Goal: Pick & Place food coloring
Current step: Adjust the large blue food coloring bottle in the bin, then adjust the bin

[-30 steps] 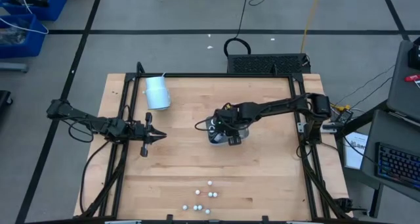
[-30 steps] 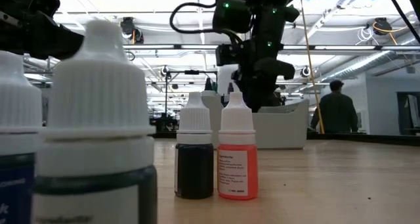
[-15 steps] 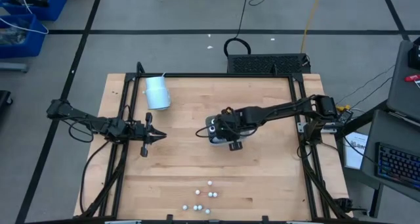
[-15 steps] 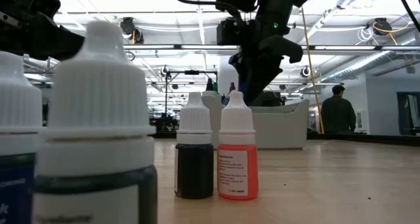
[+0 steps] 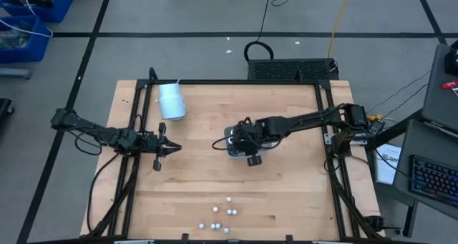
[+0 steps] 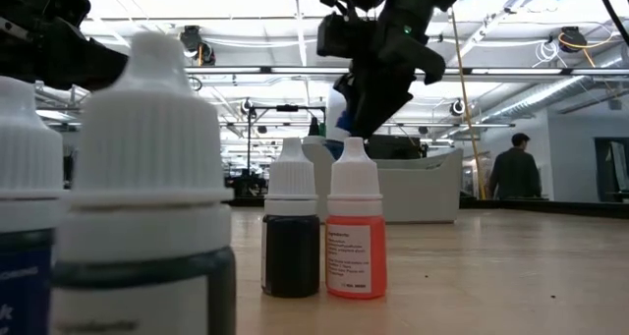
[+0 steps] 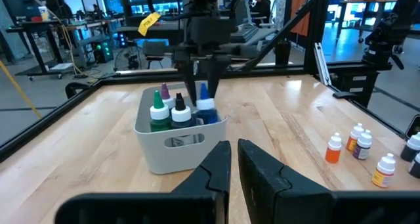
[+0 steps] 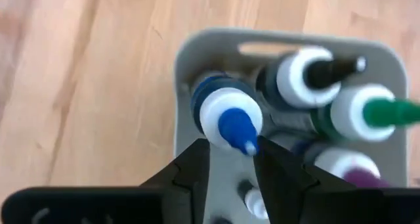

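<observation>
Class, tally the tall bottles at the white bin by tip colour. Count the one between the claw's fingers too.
Blue tip: 1, in the right claw
Black tip: 1
Green tip: 1
Purple tip: 1
Total: 4

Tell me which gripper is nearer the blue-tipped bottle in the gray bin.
Right. The right gripper is directly over the blue-tipped bottle in the gray bin; the left gripper waits near the table's left edge.

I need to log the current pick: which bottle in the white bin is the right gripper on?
The blue-tipped bottle: it sits between the right gripper fingers, unlike the black-, green- and purple-tipped ones.
</observation>
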